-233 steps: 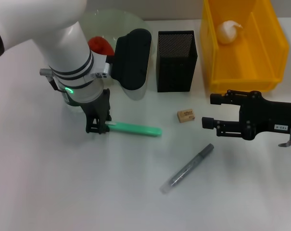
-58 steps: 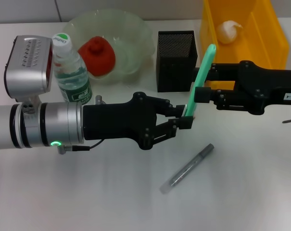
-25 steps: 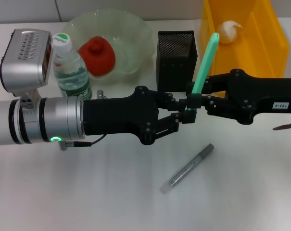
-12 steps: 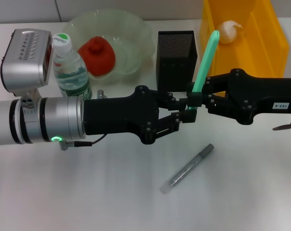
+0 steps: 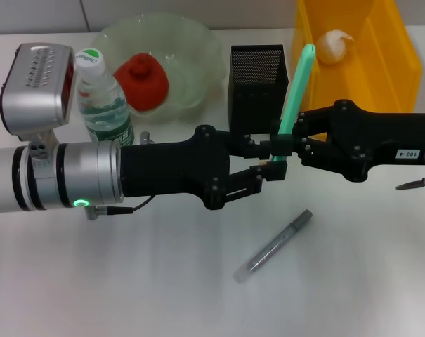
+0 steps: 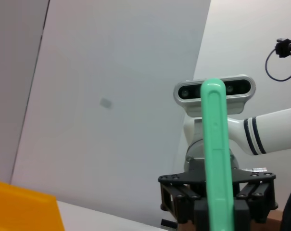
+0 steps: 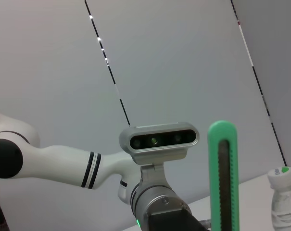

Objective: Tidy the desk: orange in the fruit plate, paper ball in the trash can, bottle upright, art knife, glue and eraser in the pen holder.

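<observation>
I am holding the knife (image 5: 294,98) upright just beside the holder (image 5: 258,88), both grippers, left (image 5: 267,160) and right (image 5: 286,142), clamping its lower end, so an uneven release is risking a drop.

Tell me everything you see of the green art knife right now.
The art knife is a slim mint-green plastic stick with a rounded top and a dark slot down one face. It stands nearly upright above the table, beside the pen holder. The left gripper and right gripper meet at its lower end; both hold it.
</observation>
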You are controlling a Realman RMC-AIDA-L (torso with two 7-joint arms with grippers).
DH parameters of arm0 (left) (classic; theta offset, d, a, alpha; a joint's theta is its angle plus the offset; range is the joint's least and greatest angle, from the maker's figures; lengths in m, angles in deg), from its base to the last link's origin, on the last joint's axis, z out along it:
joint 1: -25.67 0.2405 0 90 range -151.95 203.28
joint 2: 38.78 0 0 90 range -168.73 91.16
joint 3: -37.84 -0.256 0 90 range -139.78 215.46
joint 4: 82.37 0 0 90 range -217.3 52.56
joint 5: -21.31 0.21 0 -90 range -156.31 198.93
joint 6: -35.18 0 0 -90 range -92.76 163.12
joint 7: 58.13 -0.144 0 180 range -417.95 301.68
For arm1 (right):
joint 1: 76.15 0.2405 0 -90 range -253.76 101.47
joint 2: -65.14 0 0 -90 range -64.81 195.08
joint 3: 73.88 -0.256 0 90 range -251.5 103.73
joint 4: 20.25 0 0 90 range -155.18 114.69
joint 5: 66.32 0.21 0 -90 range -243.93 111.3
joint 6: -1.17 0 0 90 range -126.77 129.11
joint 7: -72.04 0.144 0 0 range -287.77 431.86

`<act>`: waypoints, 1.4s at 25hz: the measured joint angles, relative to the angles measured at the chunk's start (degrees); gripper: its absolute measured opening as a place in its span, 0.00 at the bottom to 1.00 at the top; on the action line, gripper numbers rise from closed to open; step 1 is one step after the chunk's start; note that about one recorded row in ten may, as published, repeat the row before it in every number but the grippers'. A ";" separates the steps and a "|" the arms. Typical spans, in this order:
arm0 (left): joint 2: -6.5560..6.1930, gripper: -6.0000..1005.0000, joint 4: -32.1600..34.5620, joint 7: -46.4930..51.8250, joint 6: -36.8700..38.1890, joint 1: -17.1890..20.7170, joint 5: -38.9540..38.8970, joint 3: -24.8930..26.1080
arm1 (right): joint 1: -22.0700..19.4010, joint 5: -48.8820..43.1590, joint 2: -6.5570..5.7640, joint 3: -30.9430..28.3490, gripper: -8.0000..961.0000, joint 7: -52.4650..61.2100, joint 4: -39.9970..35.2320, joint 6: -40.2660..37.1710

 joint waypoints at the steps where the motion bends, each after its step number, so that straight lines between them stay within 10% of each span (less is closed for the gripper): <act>1: 0.00 0.22 0.00 0.00 0.00 0.00 0.00 0.00 | 0.04 0.00 0.00 0.02 0.19 0.01 0.00 -0.03; 20: -0.54 0.79 0.33 -0.13 -0.33 1.93 -0.11 0.16 | -0.36 0.10 0.17 -0.82 0.19 0.15 -0.13 -0.02; 35: -3.76 0.79 0.37 -7.48 -0.51 8.87 -0.01 2.02 | -0.38 0.72 -0.59 -1.00 0.19 -3.62 -3.75 6.32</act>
